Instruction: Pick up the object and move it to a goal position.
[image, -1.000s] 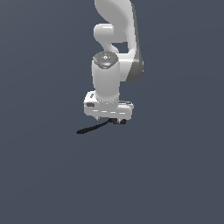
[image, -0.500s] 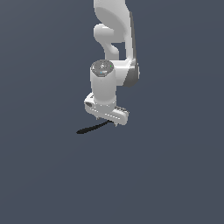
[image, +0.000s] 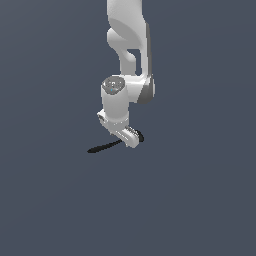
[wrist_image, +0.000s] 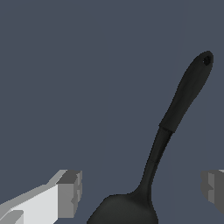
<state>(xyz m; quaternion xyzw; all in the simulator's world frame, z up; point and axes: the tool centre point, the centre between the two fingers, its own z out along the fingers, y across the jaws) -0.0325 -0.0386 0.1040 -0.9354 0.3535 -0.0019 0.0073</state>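
The object, a flat all-black spoon-like utensil (image: 103, 147), lies on the dark grey floor, its thin handle running toward the exterior view's left. My gripper (image: 129, 138) hangs low right over its wider end. In the wrist view the utensil (wrist_image: 175, 109) stretches away from between my fingers, its broad blade at the picture's edge and its thick grip with a hole at the far end. One fingertip (wrist_image: 70, 192) and the other (wrist_image: 213, 188) stand wide apart on either side of the blade, touching nothing. The gripper (wrist_image: 142, 191) is open.
The white arm (image: 127, 45) rises straight up from the hand. A plain dark grey floor (image: 200, 200) lies all around, with no other objects in view.
The hand has turned about its wrist, so its finger bar now slants instead of lying level, and it sits slightly lower. The utensil has not moved.
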